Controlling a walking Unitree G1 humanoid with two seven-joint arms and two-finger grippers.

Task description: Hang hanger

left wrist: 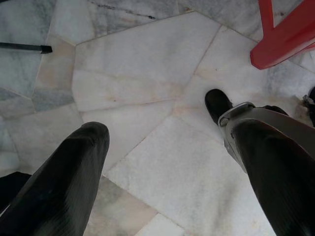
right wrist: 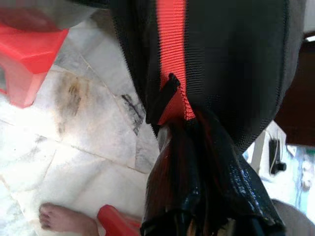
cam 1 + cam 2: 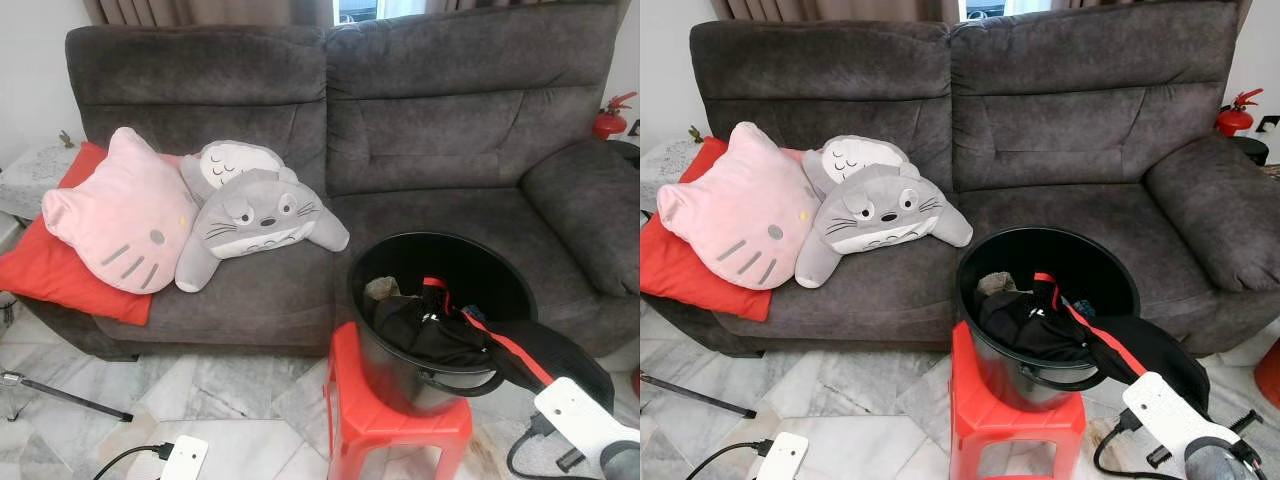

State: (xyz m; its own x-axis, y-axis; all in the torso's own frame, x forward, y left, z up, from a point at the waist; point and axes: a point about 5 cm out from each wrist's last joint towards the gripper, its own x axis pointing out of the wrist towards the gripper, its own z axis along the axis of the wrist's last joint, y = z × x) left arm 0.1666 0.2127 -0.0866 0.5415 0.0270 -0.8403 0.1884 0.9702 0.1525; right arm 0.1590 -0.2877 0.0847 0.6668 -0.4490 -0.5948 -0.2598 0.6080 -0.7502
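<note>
From the head cameras, a dark grey fabric sofa (image 3: 400,130) fills the background, with a pink cat-face cushion (image 3: 118,212), a grey round-eyed plush toy (image 3: 255,215) and a red flat cushion (image 3: 55,268) lying on its left seat. In front of the sofa a black round plastic bucket (image 3: 440,262) stands on a red plastic stool (image 3: 392,420), presumably raised there so the laundry inside is within easy reach. A black garment with a red stripe (image 3: 500,350) spills out of the bucket over its rim and stretches down toward the lower right, where the white-cased right arm (image 3: 580,412) comes in; it looks drawn taut because that arm is pulling it. No hanger can be made out anywhere, so the garment seems to be the thing in hand. In the left wrist view, the left gripper (image 1: 167,167) hangs idle over pale marble floor tiles (image 1: 147,83), its two black fingers spread wide with nothing between them, and a corner of the stool sits nearby. In the right wrist view, the right gripper (image 2: 206,216) has its fingers closed on a bunched fold of the black garment, right at the red stripe, so the cloth lies pinched in the fingertips and rises away from them. A person's bare foot (image 2: 61,219) rests on the floor close by.
</note>
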